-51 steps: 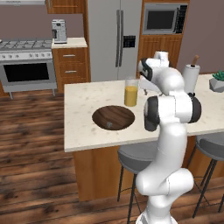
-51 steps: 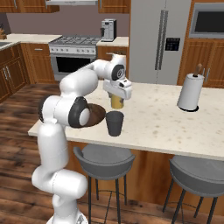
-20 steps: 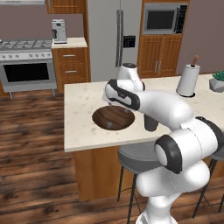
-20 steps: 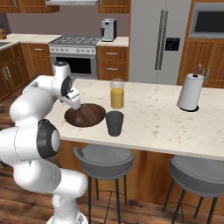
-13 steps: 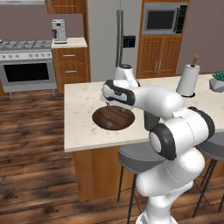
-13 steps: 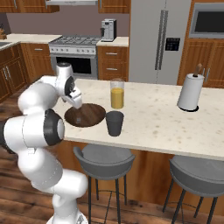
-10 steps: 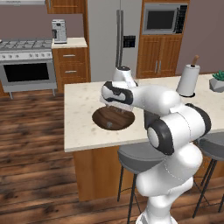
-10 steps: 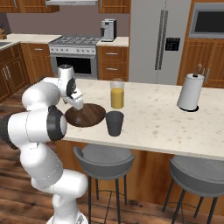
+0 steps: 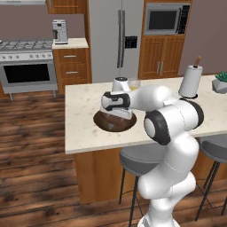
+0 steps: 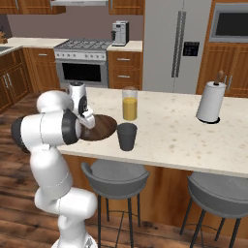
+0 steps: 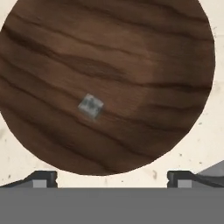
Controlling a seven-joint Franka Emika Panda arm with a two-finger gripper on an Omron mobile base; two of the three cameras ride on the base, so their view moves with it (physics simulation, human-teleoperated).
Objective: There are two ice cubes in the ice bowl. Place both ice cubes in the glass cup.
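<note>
One ice cube (image 11: 91, 106) apparently lies in the ice bowl (image 11: 131, 52); your gripper (image 11: 112, 177), fingers apart, must centre before descending.

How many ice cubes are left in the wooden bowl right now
One. The hand view shows a single ice cube lying in the wooden bowl, left of its middle.

The arm has swung from over the cup (image 10: 127, 136) across to the bowl (image 9: 103, 123) and lowered, so the pincer (image 9: 117, 116) now hangs close above it. From the hand camera one ice cube (image 11: 91, 106) lies on the bowl's wood, fingertips (image 11: 41, 177) spread wide.
</note>
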